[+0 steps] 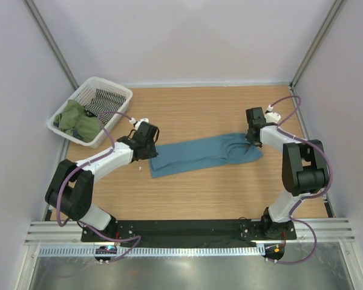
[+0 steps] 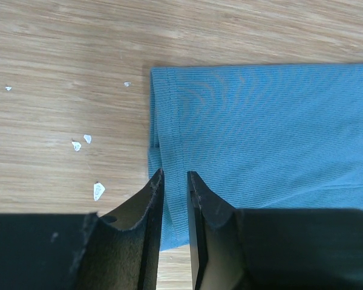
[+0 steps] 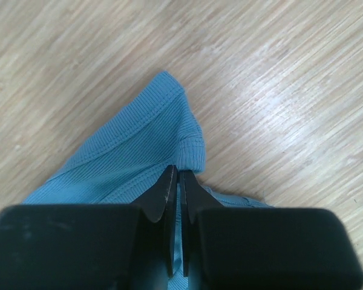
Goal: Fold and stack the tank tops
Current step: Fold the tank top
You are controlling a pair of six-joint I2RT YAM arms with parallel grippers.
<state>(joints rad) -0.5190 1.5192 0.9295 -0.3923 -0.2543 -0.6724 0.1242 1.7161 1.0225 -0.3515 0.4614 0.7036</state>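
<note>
The teal-blue tank top (image 1: 206, 154) lies as a long folded strip across the middle of the wooden table. My left gripper (image 1: 152, 151) is at its left end. In the left wrist view the jaws (image 2: 175, 175) stand narrowly apart, over the hem of the teal cloth (image 2: 260, 121). My right gripper (image 1: 252, 140) is at the strip's right end. There the jaws (image 3: 178, 172) are pinched together on a ribbed strap of the teal top (image 3: 133, 151). The olive-green tank top (image 1: 75, 119) lies crumpled in the basket.
A white basket (image 1: 112, 84) stands at the back left, also holding a striped black-and-white cloth (image 1: 103, 101). Small white scraps (image 2: 98, 191) lie on the wood left of the hem. Walls enclose the table on three sides.
</note>
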